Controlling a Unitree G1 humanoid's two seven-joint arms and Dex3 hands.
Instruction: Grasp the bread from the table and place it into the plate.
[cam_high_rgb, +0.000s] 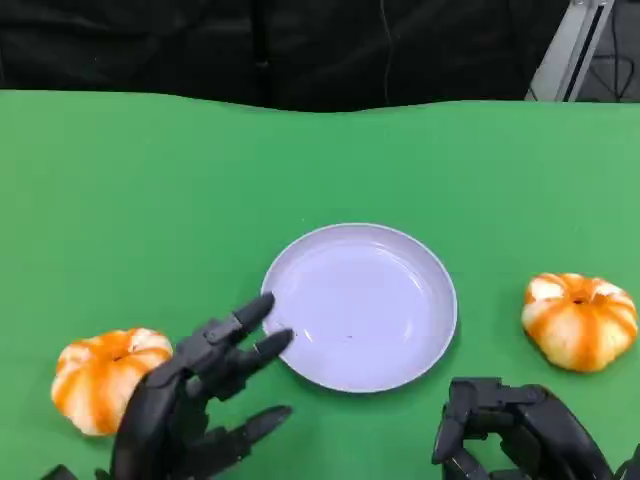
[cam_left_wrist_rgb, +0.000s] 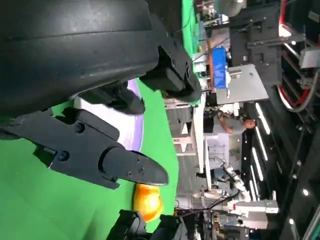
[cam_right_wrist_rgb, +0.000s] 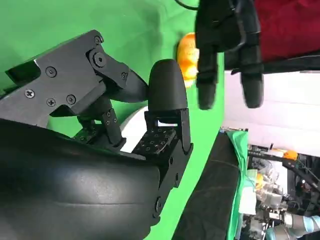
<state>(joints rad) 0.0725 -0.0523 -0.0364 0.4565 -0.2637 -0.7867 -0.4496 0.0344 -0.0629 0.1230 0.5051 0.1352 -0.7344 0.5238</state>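
Two breads lie on the worktop: one (cam_high_rgb: 98, 378) just beside the left hand (cam_high_rgb: 195, 405), whose fingers are spread and empty; the other (cam_high_rgb: 580, 320) beyond the right hand (cam_high_rgb: 510, 425), curled, holding nothing. The plate (cam_high_rgb: 432, 345) sits ahead between them. Reach stage; next, close on the near bread.

Black robot hand (cam_high_rgb: 200, 400) with screw-studded, jointed plastic fingers (cam_right_wrist_rgb: 70, 85)

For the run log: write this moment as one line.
round lilac plate: empty | orange-white pumpkin-shaped bread left, right: on green table | left hand: open | right hand: holds nothing
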